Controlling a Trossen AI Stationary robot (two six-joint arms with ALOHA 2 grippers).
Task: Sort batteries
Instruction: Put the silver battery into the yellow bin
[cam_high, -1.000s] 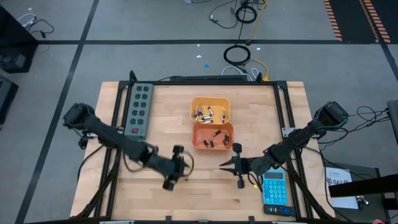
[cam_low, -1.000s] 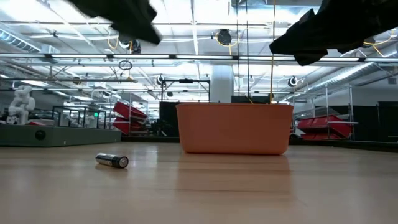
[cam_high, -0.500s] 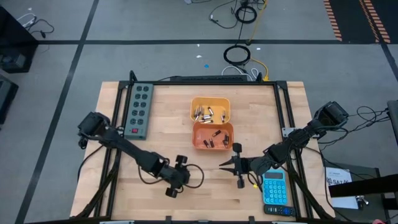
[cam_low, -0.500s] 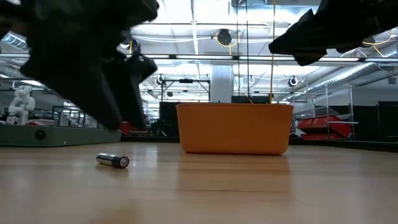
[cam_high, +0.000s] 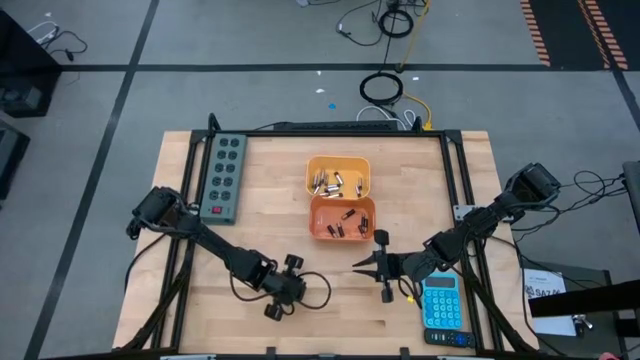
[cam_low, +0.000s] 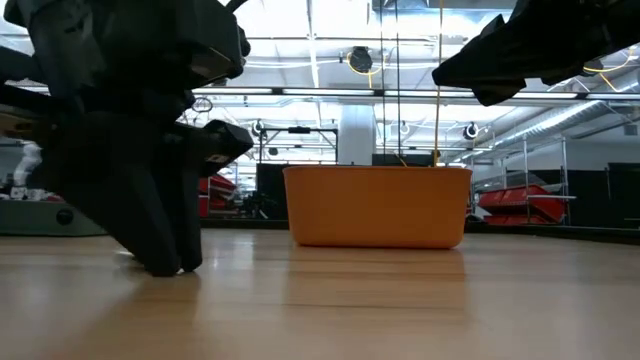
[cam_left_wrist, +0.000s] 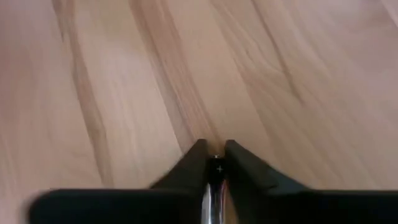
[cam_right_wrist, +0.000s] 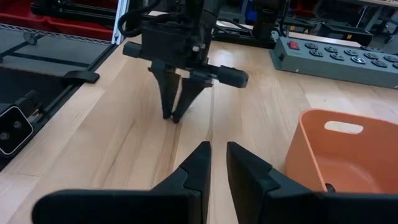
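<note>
My left gripper (cam_high: 292, 286) stands with its fingertips on the table near the front edge and is shut on one small battery (cam_left_wrist: 214, 183). It also shows in the low view (cam_low: 170, 262), where it hides the battery, and in the right wrist view (cam_right_wrist: 174, 115). My right gripper (cam_high: 356, 266) hovers empty to the right of it, its fingers nearly together (cam_right_wrist: 218, 149). A yellow bin (cam_high: 360, 178) holds silvery cells (cam_high: 330, 182). An orange bin (cam_high: 318, 217) next to it holds dark cells (cam_high: 348, 222). My left gripper pinches the battery between its two fingers (cam_left_wrist: 196, 158), which lie on its two long sides near its plus end (cam_left_wrist: 217, 167). The fingers come from above, slanting down, and run along the battery. The fingertips are down at the table top (cam_low: 165, 268).
A grey power strip (cam_high: 225, 175) lies at the far left. A blue calculator (cam_high: 441, 305) lies at the near right, beside my right arm. Black frame rails (cam_high: 460, 180) run along the table's sides. Bare wood lies between the two grippers and the front edge.
My left gripper has moved toward the table's near edge and come down onto the battery that lay alone on the wood. Its fingertips now stand on the table and hide the battery in the low view. The battery has not moved.
</note>
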